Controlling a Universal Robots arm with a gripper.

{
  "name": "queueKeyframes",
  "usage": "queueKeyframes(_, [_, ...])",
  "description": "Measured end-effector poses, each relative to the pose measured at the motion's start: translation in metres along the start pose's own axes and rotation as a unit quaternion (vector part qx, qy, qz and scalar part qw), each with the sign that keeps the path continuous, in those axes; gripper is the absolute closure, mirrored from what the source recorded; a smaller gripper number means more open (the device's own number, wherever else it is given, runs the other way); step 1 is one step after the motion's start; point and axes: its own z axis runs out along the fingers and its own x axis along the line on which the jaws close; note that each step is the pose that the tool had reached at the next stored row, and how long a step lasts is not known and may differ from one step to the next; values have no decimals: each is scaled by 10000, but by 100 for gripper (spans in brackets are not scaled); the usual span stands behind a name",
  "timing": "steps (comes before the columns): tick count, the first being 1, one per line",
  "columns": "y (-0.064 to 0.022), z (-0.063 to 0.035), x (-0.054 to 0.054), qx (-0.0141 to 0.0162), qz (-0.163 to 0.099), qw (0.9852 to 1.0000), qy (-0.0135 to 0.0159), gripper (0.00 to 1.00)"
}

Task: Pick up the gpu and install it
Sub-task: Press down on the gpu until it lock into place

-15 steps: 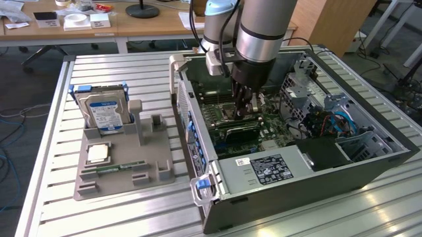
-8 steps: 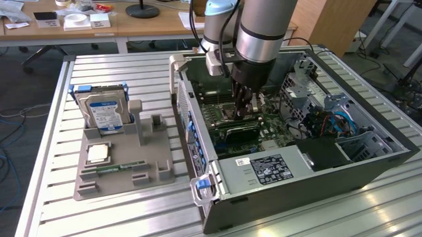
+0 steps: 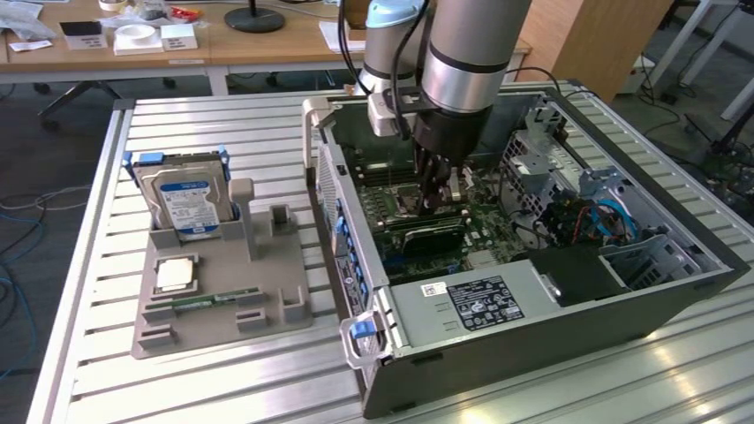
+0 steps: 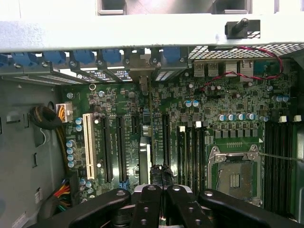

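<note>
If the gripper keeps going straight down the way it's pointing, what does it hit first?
Most likely the motherboard: the gripper, shut on nothing, points at its expansion slots, though depth is unclear.

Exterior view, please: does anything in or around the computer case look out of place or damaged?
Nothing stands out. The case lies with its side open, the hard drive stands upright in the grey tray, and the hand hangs empty over the motherboard.
</note>
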Motion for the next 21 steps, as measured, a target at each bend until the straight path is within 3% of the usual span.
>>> queueKeyframes(21, [-1,50,22,0,0,10000,1,86])
